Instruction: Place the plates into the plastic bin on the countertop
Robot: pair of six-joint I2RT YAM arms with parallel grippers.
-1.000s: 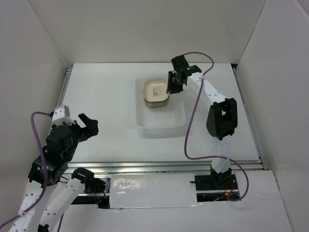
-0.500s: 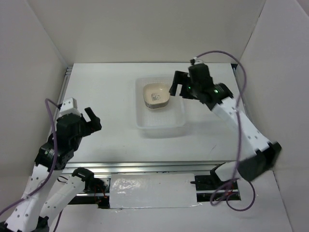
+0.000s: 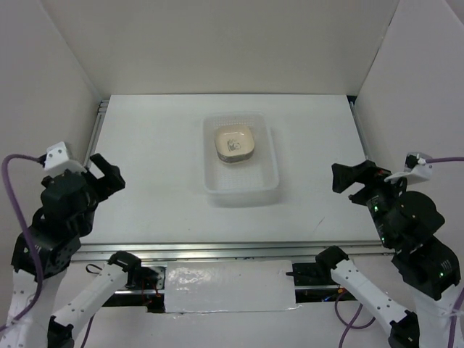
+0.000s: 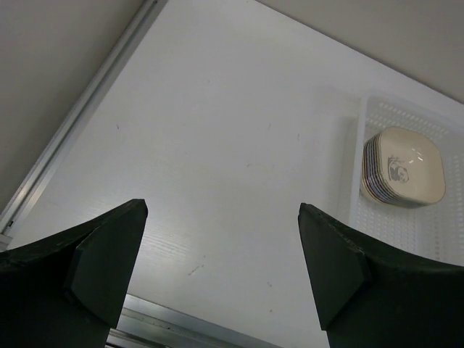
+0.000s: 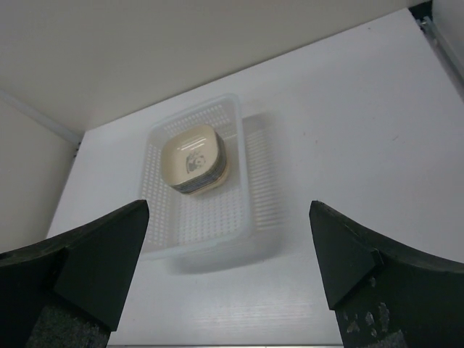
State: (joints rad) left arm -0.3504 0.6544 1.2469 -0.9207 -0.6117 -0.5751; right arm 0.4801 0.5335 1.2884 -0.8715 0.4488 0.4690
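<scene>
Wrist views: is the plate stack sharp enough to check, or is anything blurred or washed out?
Left wrist view: the plates are sharp, but the bin fades into the white table, and the near fingers are dark and soft. Right wrist view: plates slightly blurred, bin rim clear, a soft shadow beside it. Top view: even light, no glare on the bin.
</scene>
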